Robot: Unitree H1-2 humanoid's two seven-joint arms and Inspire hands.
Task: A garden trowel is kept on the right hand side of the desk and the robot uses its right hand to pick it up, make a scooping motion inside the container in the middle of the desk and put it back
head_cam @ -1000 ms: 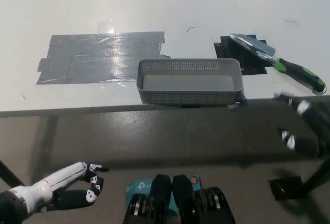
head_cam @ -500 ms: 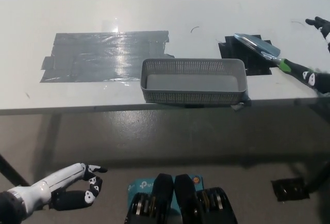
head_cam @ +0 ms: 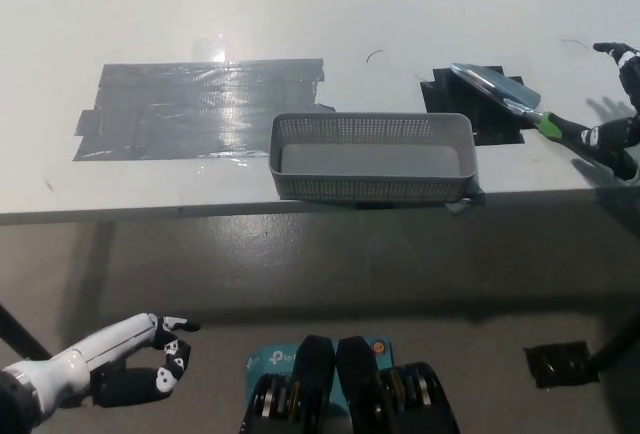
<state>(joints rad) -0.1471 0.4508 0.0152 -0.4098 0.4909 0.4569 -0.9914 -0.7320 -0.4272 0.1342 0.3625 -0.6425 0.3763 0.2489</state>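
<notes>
Nearest, below the front edge of the white bench (head_cam: 330, 14), the white left robot hand (head_cam: 150, 359) rests at the lower left. It holds nothing, its fingers are loosely curled and apart, and it is well away from everything on the bench.

At the middle of the bench's front edge stands the grey perforated plastic container (head_cam: 370, 189), a shallow rectangular basket that looks empty.

To the robot's right of it, and a little farther back, lies the garden trowel with a metal blade, green collar and black handle (head_cam: 505, 92). Its blade rests on a patch of black tape (head_cam: 450, 104) just beyond the container's right end. The trowel's long axis runs on a slant: the blade points away and toward the middle, and the handle runs nearer and outward to the right edge of the picture.

The black right robot hand (head_cam: 620, 129) sits at that handle end, partly cut off by the frame. Its fingers are spread, one reaching far past the handle and another well above it, so it has not closed on the trowel. This hand is by far the nearer one, and the handle lies directly under it. My judgement is that the grasp needs the fingers to wrap across the slanted handle, behind the green collar.

Farther left lies a wide patch of grey tape (head_cam: 200, 109).
</notes>
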